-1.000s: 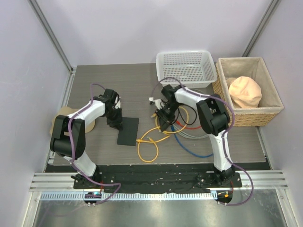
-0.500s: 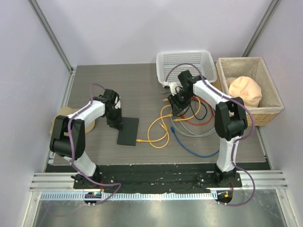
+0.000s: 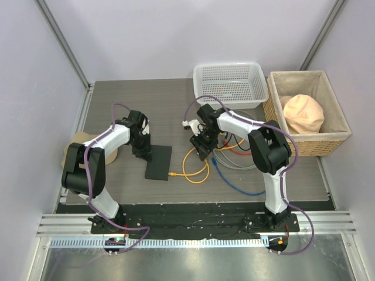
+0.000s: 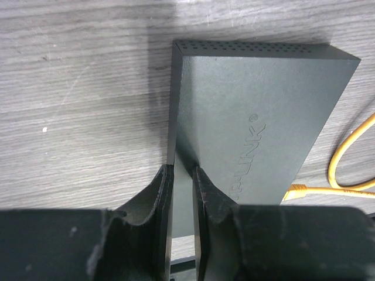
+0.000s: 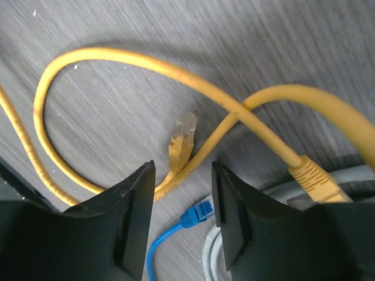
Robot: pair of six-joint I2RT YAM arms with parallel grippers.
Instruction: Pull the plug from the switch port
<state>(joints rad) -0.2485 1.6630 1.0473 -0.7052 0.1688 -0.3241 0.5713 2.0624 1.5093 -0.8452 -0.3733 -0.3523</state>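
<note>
The left hand (image 4: pixel 181 173) pinches one edge of the small flat matte-black rectangular switch (image 4: pixel 252 105) on the grey wood-grain worktop (image 5: pixel 117 35), while the right hand (image 5: pixel 183 168) hovers half-spread and empty over a loose yellow cable plug (image 5: pixel 181 140).

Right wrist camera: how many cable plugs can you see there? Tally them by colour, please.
Yellow: 2, the clear-tipped yellow plug and the yellow plug at right
Blue: 1, the blue plug
Total: 3
</note>
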